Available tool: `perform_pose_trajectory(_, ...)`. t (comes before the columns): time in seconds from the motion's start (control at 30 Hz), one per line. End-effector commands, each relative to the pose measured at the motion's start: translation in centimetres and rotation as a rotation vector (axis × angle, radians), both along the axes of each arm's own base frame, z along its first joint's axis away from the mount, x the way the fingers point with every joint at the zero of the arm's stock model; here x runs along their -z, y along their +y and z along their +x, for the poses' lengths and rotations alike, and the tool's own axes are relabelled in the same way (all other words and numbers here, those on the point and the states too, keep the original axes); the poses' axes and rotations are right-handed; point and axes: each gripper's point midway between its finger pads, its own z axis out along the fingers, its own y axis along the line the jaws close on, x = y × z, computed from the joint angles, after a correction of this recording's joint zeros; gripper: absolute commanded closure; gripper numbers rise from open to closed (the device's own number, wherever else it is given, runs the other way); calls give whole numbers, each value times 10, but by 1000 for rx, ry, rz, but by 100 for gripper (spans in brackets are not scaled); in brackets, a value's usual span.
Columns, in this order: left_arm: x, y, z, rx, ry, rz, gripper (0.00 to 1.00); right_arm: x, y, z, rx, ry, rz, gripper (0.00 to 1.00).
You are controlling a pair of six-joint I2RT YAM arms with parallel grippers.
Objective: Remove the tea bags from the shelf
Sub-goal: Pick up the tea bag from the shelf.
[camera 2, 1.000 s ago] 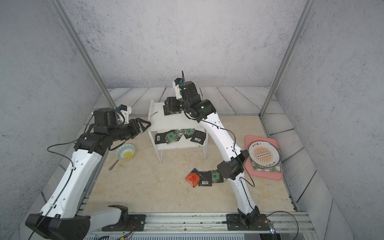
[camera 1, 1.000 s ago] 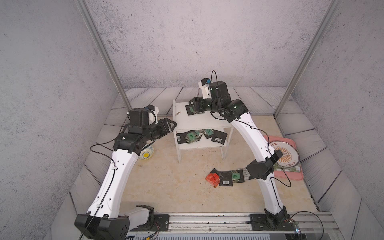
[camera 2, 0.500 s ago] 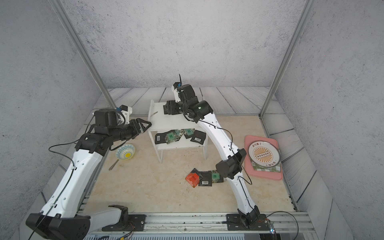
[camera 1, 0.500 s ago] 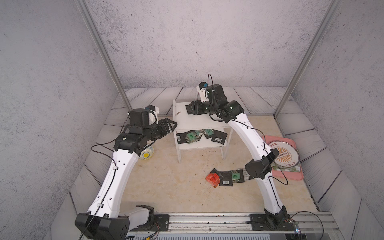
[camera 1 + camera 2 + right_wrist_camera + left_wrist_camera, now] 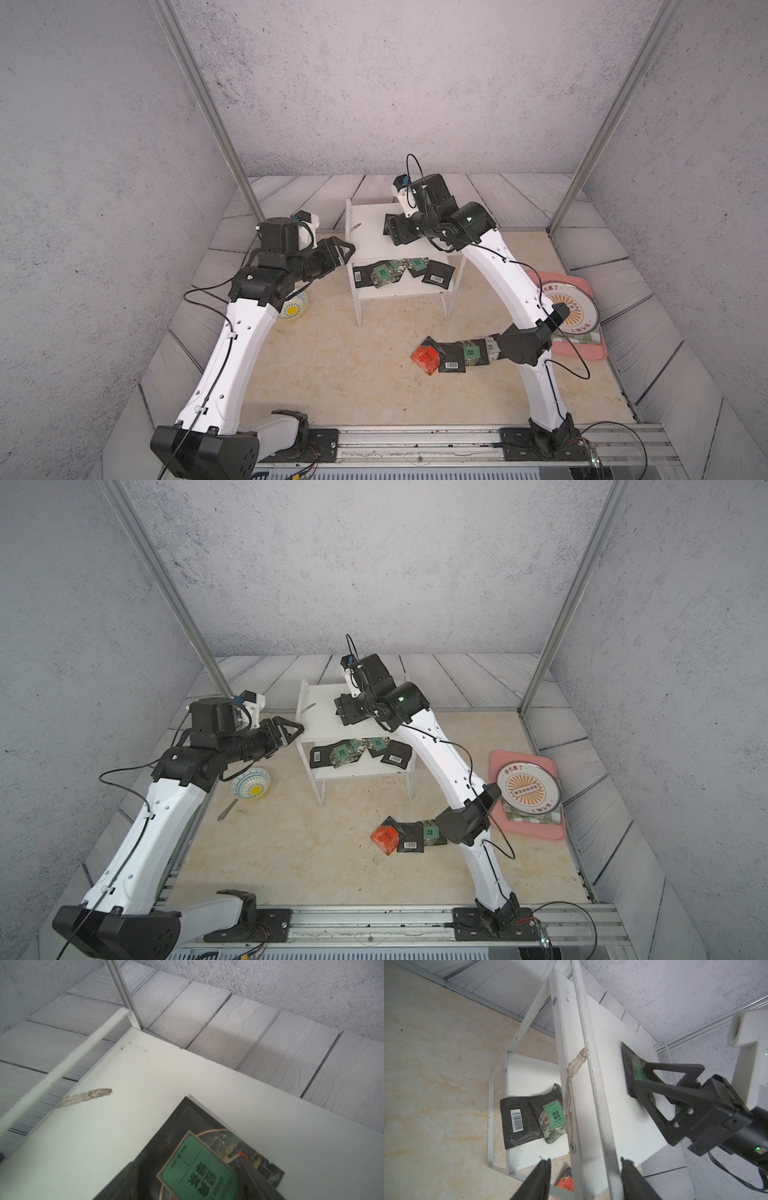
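The white shelf stands mid-floor. One black tea bag with a green label lies flat on its top board. My right gripper is open and low over that bag, one finger on each side. Several more tea bags lie on the lower board. Others, one of them red-orange, are piled on the floor in front. My left gripper is open at the shelf's left side panel and holds nothing.
A pink tray carrying a round plate sits at the right. A patterned bowl and a spoon lie under the left arm. The right arm's elbow hangs over the floor pile.
The right arm has shifted slightly back toward its base and lower over the top board, and its jaws stand wider. The left arm has hardly moved.
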Motion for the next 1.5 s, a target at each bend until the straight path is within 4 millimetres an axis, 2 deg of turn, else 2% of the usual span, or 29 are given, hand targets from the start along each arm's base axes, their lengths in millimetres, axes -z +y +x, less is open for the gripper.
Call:
perform_pose_trajectory(0.0,5,3,-1,-9,7,7,43,43,-27,-26,-6,134,-197,19)
perform_pose_trajectory(0.3,6,3,0,-9,12,-2,45,69,-31,-35,-29,189,-284,14)
perform_pose_trajectory(0.6,7,1,2,-7,16,-7,46,96,-39,-45,-47,259,-366,14)
perform_pose_trajectory(0.77,8,1,2,-7,17,-5,46,103,-42,-47,-46,274,-387,22)
perform_pose_trajectory(0.9,8,2,2,-8,17,-5,46,105,-42,-48,-49,283,-389,32)
perform_pose_trajectory(1.2,11,2,2,-10,26,-8,46,91,-38,-47,-58,260,-345,58)
perform_pose_trajectory(1.47,10,2,2,-12,22,-10,47,55,-36,-42,-44,168,-276,72)
